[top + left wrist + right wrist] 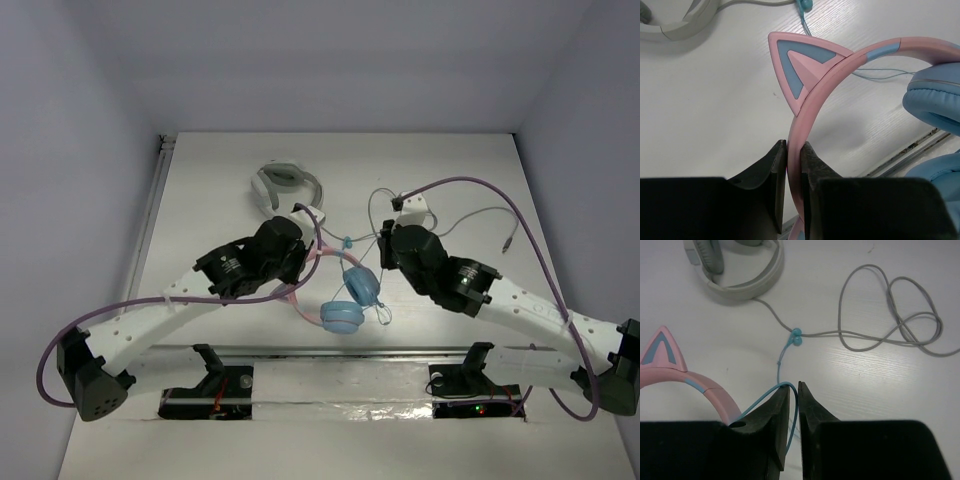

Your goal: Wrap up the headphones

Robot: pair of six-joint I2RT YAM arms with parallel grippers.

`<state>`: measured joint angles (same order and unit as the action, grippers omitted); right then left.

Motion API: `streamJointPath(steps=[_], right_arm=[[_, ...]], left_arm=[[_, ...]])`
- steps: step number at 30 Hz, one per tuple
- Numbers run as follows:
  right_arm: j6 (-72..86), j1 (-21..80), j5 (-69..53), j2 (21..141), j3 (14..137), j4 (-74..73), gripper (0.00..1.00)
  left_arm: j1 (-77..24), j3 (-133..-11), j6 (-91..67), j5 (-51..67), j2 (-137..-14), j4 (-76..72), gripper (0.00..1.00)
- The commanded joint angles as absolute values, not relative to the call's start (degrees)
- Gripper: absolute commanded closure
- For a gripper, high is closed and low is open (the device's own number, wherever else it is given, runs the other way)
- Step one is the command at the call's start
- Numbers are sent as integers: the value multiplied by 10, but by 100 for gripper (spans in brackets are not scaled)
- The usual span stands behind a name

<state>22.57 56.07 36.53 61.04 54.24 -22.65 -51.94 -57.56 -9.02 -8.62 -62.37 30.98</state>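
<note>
Cool, even, diffuse light fills all three views; the white wood-grain tabletop (200, 200) reads bright without glare. The pink cat-eared headphones (805, 70) cast only a faint, soft-edged shadow. Close to the lens, the black fingers (772, 175) of the left gripper (794, 147) and right gripper (794, 390) are dark, nearly detailless. Overhead, the plain walls (100, 80) look lilac.

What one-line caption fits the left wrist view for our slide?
Left hand shut on the pink headband of the headphones, grey-white headset beyond.

headphones (362, 286) fill the middle, grey headset (283, 178) and grey cable (840, 310) beyond; left table (200, 190) open.
</note>
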Motion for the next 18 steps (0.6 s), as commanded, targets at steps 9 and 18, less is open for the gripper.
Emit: streamJointPath(steps=[9,18], right_arm=[[255,537,334,589,500,-156,81],[277,525,339,590,492,-173,68]], left_arm=[[-514,-605,-84,-75,-592,279,100],[-514,-613,-91,-121,-595,300,100]])
